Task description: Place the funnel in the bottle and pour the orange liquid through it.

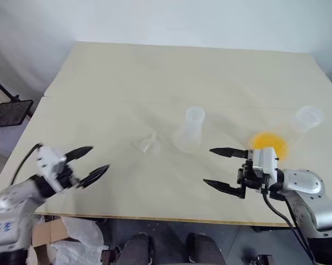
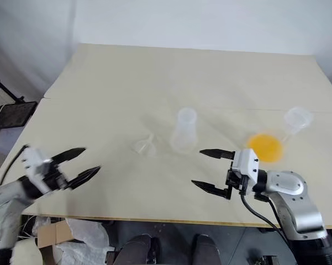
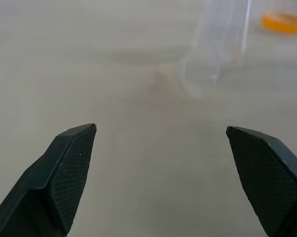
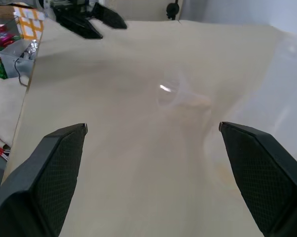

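Two clear flasks stand upright on the pale table (image 1: pixel 127 72), necks up. The empty bottle (image 1: pixel 191 130) is near the middle; the other flask (image 1: pixel 290 134), at the right, holds the orange liquid (image 1: pixel 269 144). The funnel (image 1: pixel 148 144) lies on its side just left of the bottle, apart from it, its long axis about level with the table. Nothing lies between funnel and bottle. The left gripper (image 1: pixel 91 163) and right gripper (image 1: pixel 225 170) both hover with fingers spread wide, empty.
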Tool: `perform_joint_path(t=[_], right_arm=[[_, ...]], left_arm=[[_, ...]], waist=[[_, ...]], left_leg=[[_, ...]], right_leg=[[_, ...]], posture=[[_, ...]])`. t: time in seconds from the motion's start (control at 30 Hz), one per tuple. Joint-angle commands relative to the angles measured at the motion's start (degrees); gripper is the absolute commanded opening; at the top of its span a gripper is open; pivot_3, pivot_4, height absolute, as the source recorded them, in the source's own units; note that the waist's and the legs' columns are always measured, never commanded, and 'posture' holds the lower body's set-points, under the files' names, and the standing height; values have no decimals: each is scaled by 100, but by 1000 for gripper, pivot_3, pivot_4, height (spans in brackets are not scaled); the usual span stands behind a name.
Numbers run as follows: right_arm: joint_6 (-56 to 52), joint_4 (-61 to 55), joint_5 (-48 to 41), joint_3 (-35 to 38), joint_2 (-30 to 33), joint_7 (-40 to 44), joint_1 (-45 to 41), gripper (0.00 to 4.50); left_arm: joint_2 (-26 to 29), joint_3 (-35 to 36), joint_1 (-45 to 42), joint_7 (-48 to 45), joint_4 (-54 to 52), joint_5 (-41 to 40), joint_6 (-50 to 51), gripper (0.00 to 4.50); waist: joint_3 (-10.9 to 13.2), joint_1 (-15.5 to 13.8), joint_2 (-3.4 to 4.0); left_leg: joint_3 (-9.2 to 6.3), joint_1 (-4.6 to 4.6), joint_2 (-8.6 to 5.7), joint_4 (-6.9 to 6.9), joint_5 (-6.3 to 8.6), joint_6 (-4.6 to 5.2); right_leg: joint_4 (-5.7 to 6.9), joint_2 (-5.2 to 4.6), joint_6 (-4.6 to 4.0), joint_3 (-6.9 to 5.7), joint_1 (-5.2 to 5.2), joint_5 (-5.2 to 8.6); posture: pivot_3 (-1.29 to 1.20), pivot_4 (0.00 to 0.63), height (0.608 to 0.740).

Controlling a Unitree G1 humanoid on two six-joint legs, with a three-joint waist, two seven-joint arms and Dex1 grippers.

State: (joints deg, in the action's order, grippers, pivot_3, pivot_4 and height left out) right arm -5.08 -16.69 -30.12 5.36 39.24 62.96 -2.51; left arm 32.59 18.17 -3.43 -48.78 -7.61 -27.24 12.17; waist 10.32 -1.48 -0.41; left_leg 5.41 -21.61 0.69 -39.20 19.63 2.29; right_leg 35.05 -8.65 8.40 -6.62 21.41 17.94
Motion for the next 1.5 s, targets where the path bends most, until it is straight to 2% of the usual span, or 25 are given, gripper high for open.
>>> perform_joint_path(t=[0.03, 0.23, 0.67, 0.7, 0.8, 0.9, 1.03, 1.13, 1.27, 1.33, 1.4, 1.5], right_arm=[[14, -295, -32, 241, 46, -138, 207, 4500], [57, -622, 19, 350, -44, -477, 566, 4500], [193, -751, 218, 227, -275, -845, 692, 4500], [205, -759, 231, 209, -292, -860, 710, 4500], [232, -790, 270, 183, -333, -891, 765, 4500], [251, -806, 278, 230, -344, -899, 813, 4500], [275, -877, 226, 408, -335, -943, 958, 4500], [246, -1009, 18, 723, -444, -1183, 1082, 4500], [271, -1264, -471, 1532, -861, -1910, 1114, 4500], [278, -1361, -547, 1774, -981, -2022, 1337, 4500], [354, -1475, -497, 1824, -1087, -2045, 1628, 4500], [415, -1584, -455, 1763, -1203, -2171, 1701, 4500]], left_arm=[[-250, -554, -484, 342, 199, 352, -23, 4490], [-558, -1235, -1314, 596, 913, 907, -173, 4490], [-611, -1307, -1682, 524, 1229, 913, -233, 186], [-608, -1306, -1680, 510, 1228, 906, -230, 39], [-646, -1262, -1670, 430, 1170, 763, -164, 39], [-677, -1121, -1720, 118, 1004, 288, -26, 39], [-303, -1004, -1975, -433, 1077, -92, 328, 39], [112, -1001, -2297, -873, 1058, -485, 1061, 39], [670, -1089, -3177, -1299, 1119, -998, 2355, 39], [802, -1180, -3935, -1115, 1427, -1213, 3465, 39], [811, -1352, -4772, -1303, 1793, -1329, 4111, 39], [726, -1497, -5584, -1502, 2312, -1313, 4552, 39]], waist=[[-1, 9, -1], [-2, 39, 1], [-2, 11, 1], [-2, 12, 1], [-2, 12, 1], [-2, 9, 1], [-2, 14, 1], [-1, 9, 1], [-1, 4, 0], [1, -19, -1], [1, -41, -3], [1, 13, -2]], left_leg=[[0, 1, 0, 0, 0, 0], [21, 6, 6, 3, -1, -1], [19, 6, 3, 1, -1, 0], [18, 6, 4, 1, -1, 0], [19, 6, 3, 1, -1, 0], [18, 6, 3, 1, -1, 0], [17, 6, 5, 1, -1, 0], [17, 6, 4, 1, -1, 0], [12, 4, 4, 0, -2, -1], [10, 4, 1, 0, -2, -1], [-2, 0, -1, -1, -2, 0], [10, 1, -4, 2, -1, 0]], right_leg=[[3, 2, 0, 0, 0, 0], [1, 11, 0, 2, 6, 0], [0, 7, 0, 4, 4, 0], [0, 7, 0, 4, 4, 0], [0, 8, 0, 4, 4, 0], [-1, 7, 0, 4, 4, 0], [1, 9, 0, 2, 4, 0], [1, 9, 0, 3, 4, 0], [1, 10, 0, 1, 4, 0], [2, 9, 0, 4, 3, 0], [3, 12, 1, -3, 0, 0], [2, 13, 1, 3, 4, 1]], posture=[[0, 150, 740], [0, 150, 740], [0, 150, 740], [0, 150, 740], [0, 150, 740], [0, 150, 740], [0, 150, 740], [0, 150, 740], [0, 150, 740], [0, 150, 740], [0, 150, 740], [0, 150, 740]])
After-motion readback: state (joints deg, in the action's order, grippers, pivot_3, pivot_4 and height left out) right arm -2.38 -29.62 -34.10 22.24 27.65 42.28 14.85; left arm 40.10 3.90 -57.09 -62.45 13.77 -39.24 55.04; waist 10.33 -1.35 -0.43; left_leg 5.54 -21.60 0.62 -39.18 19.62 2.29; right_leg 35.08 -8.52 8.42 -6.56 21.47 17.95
